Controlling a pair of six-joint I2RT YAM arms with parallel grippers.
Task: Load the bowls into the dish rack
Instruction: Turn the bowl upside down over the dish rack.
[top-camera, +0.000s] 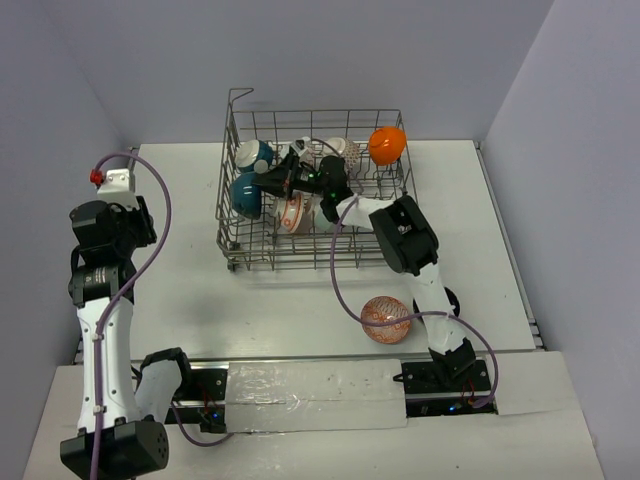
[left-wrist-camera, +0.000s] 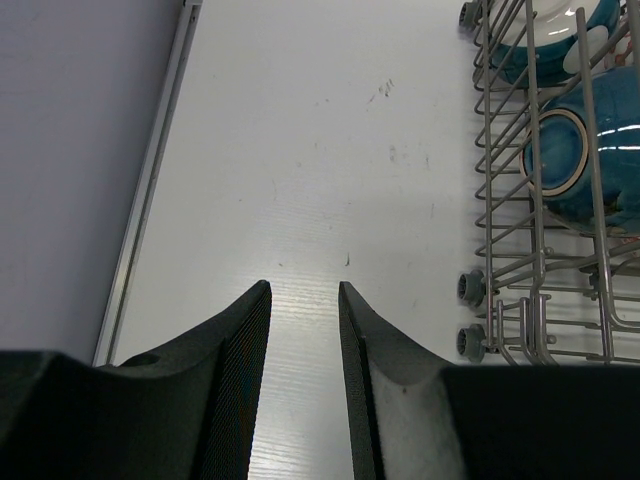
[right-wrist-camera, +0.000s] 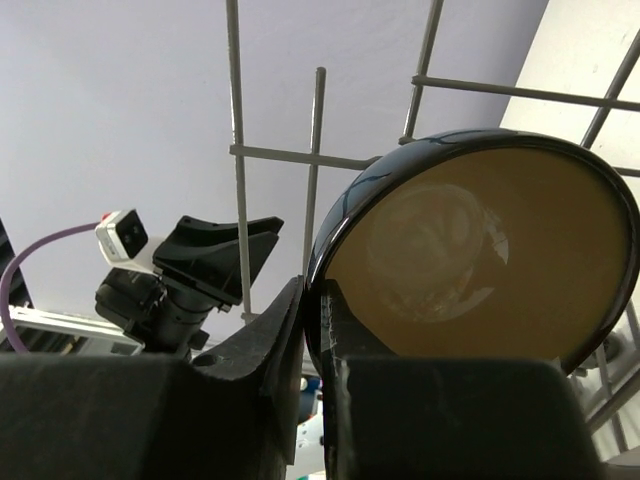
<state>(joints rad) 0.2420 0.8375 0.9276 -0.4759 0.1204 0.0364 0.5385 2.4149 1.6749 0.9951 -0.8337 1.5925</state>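
Note:
The dish rack (top-camera: 300, 262) stands at the back of the table. Inside it my right gripper (right-wrist-camera: 312, 285) is shut on the rim of a teal bowl (right-wrist-camera: 470, 250) with a tan inside, held on edge among the wires (right-wrist-camera: 237, 150). In the top view that gripper (top-camera: 290, 180) sits mid-rack. Other bowls stand in the rack: a teal-and-white one (top-camera: 255, 153), an orange one (top-camera: 388, 145), a white patterned one (top-camera: 342, 152) and an orange-patterned one (top-camera: 292, 213). My left gripper (left-wrist-camera: 303, 290) hangs open and empty over bare table left of the rack (left-wrist-camera: 485, 150).
A red-patterned bowl (top-camera: 385, 318) lies on the table in front of the rack, close to the right arm's base. Walls close in the table on the left, back and right. The teal bowl (left-wrist-camera: 600, 150) shows behind the rack's wires in the left wrist view.

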